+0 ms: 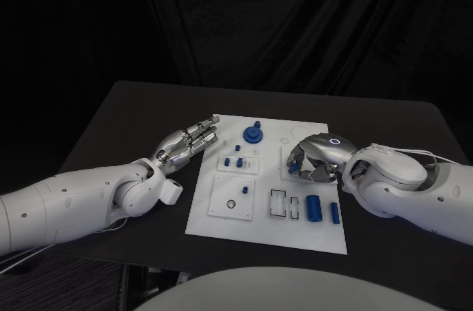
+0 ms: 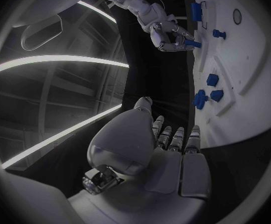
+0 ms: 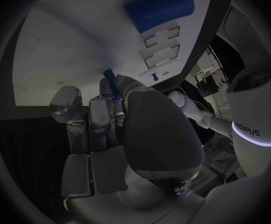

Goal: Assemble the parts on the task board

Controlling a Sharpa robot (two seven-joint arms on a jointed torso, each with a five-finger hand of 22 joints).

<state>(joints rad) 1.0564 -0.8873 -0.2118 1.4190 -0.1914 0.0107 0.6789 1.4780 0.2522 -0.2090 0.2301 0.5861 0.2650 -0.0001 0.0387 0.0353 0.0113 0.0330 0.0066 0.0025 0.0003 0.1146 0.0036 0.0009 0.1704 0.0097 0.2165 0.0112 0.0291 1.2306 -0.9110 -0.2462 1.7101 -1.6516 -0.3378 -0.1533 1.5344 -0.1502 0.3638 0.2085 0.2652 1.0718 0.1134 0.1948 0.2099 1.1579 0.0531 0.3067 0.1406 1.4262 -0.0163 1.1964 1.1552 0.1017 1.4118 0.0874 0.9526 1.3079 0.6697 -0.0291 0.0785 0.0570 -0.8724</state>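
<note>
Small blue peg [image 3: 110, 77] pinched in right hand [image 1: 314, 159] fingers, held just above right-centre of task board [image 1: 222, 225]; also seen from left wrist view [image 2: 193, 44]. Board lying mid-table, white. Partway along, by the look of it: blue gear-like part [image 1: 253, 133] standing at far middle of board, small blue pegs [image 1: 232, 162] seated in the plate left of centre. Left to do, apparently: two blue cylinders [image 1: 314, 208] lying loose at near right beside open slots [image 1: 281, 204], ring hole plate [image 1: 231, 204] at near left looking unfilled. Exact count of seated parts too small to tell. Right hand curled palm-down over board, clamped on peg, arm entering from right. Left hand [image 1: 185, 145] hovering over left edge of board, fingers extended and side by side, pointing far, holding nothing. Black table [image 1: 118, 119] underneath.
</note>
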